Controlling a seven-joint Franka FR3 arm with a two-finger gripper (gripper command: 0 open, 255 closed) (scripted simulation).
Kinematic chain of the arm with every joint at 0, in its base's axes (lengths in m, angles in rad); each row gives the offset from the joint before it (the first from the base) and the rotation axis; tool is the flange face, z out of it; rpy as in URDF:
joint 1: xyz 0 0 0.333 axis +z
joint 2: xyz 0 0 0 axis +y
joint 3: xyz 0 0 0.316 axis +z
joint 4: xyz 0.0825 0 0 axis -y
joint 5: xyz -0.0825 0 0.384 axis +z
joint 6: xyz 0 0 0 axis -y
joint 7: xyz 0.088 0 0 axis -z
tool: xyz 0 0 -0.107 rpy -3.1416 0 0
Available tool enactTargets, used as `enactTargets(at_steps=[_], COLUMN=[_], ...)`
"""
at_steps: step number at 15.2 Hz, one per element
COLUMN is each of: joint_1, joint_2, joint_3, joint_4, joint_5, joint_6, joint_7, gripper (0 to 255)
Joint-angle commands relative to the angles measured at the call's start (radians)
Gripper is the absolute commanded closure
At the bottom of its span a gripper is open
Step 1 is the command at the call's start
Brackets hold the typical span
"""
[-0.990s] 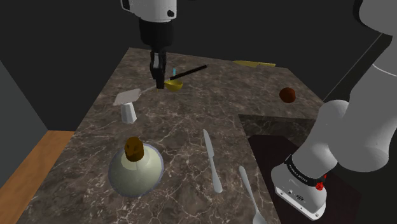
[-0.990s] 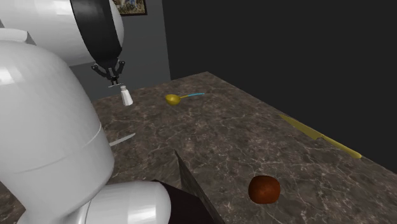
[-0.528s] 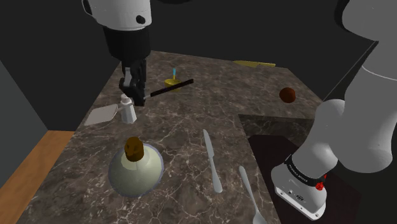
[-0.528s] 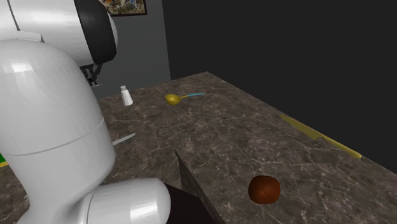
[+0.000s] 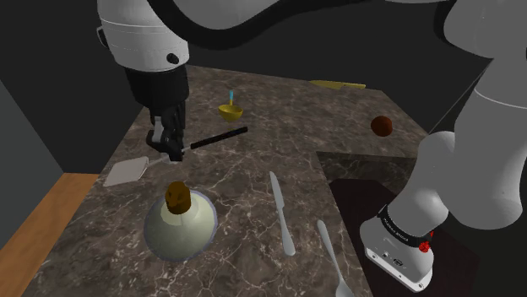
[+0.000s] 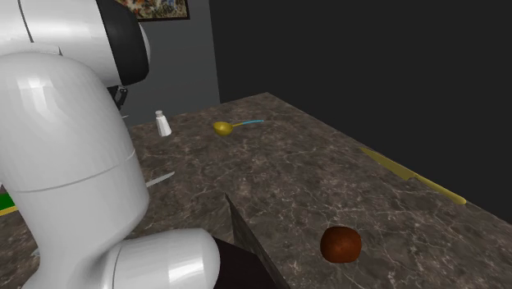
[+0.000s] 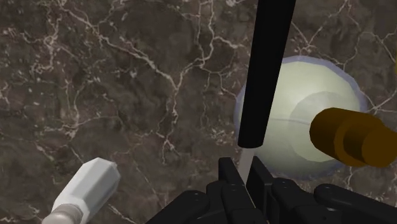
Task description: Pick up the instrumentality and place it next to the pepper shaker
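Between the fingers of the gripper (image 7: 245,177): one spatula (image 7: 264,70), clamped by its thin neck and carried above the counter (image 5: 253,160).

Item 1, spatula (image 5: 215,137). The black handle pointed to the shoulder view's right and the pale blade reached toward the counter's left edge.

Item 2, shaker (image 7: 86,191). It was small, pale and upright just beside the fingers, and it also stood near the counter's far left in the second exterior view (image 6: 163,124).

Item 3, flask (image 5: 179,221). It was round and pale with a brown cork (image 5: 176,194), on the near side of the gripper (image 5: 167,145) and close under the handle.

Item 4, sundries well apart: yellow spoon (image 5: 230,110) far, brown ball (image 5: 382,125) right, knife (image 5: 281,211) near.

Handling note, as a judgement. The carry looked almost done and the set-down remained. The tool should come down level and slowly, with blade and handle both over stone. It should land just beside the shaker without nudging it. The handle should swing clear of the cork. The fingers should part only once the tool rests flat.

Change from half a second before. Arm and spatula had shifted nearer and to the shoulder view's left. The shaker, then plain beside the fingers, was now masked by the gripper in that view. The sundries had not moved.
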Motion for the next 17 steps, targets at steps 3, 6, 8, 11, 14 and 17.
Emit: enactTargets(at_steps=[3, 6, 8, 11, 14, 17], joint_1=[-0.001, -0.001, -0.001, -0.001, -0.001, 0.0], joint_2=[0.009, 0.016, 0.021, 0.031, 0.043, 0.056], joint_3=[-0.002, -0.003, -0.003, -0.005, -0.006, -0.008], joint_4=[-0.043, -0.075, -0.095, -0.122, -0.147, -0.171], joint_5=[-0.003, -0.006, -0.008, -0.012, -0.016, -0.021], joint_6=[0.052, 0.09, 0.115, 0.152, 0.188, 0.224], joint_7=[0.002, 0.004, 0.005, 0.008, 0.011, 0.014], gripper=[255, 255, 255, 255, 255, 255])
